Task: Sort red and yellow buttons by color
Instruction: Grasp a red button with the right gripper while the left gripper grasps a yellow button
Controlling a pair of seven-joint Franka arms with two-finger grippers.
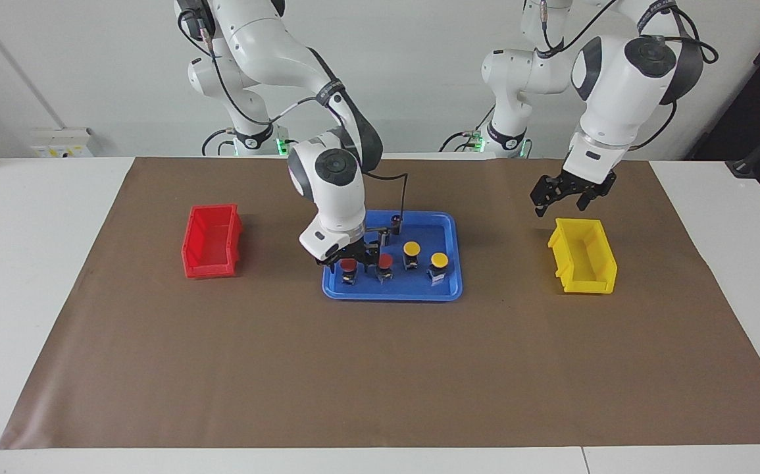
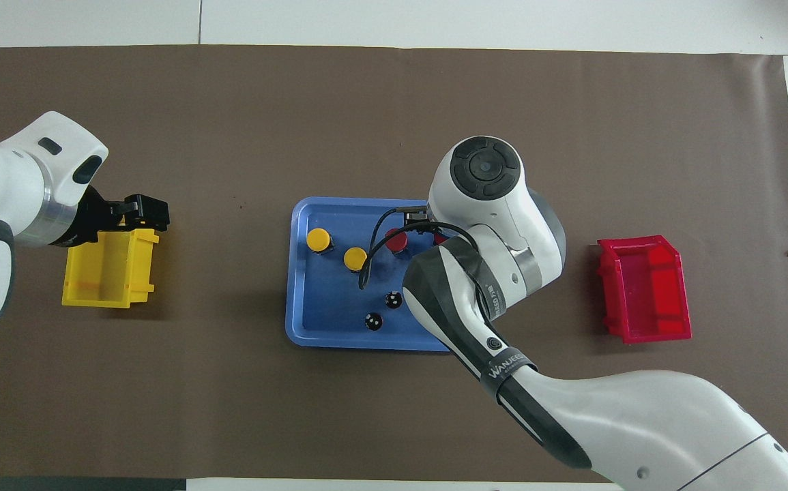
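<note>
Counter (image 1: 380, 368): I see brown mat, blue tray (image 1: 449, 291) central.
Right pincer (image 1: 351, 262): down around a red button (image 1: 349, 265) in the tray; I can't tell its grip.
Left pincer (image 1: 560, 201): spread open over the yellow bin (image 1: 583, 258).
Red bin (image 1: 210, 241): toward the right arm's end.

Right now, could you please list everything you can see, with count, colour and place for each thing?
Tray: one, blue, middle of the brown mat.
Red buttons: two, in the tray, toward the right arm's end.
Yellow buttons: two, in the tray, beside the red ones.
Black parts: two, in the tray, nearer to the robots.
Red bin: one, toward the right arm's end.
Yellow bin: one, toward the left arm's end.
Mat: one, brown, on the white table.
Right gripper: down at a red button.
Left gripper: over the yellow bin's edge, open.
</note>
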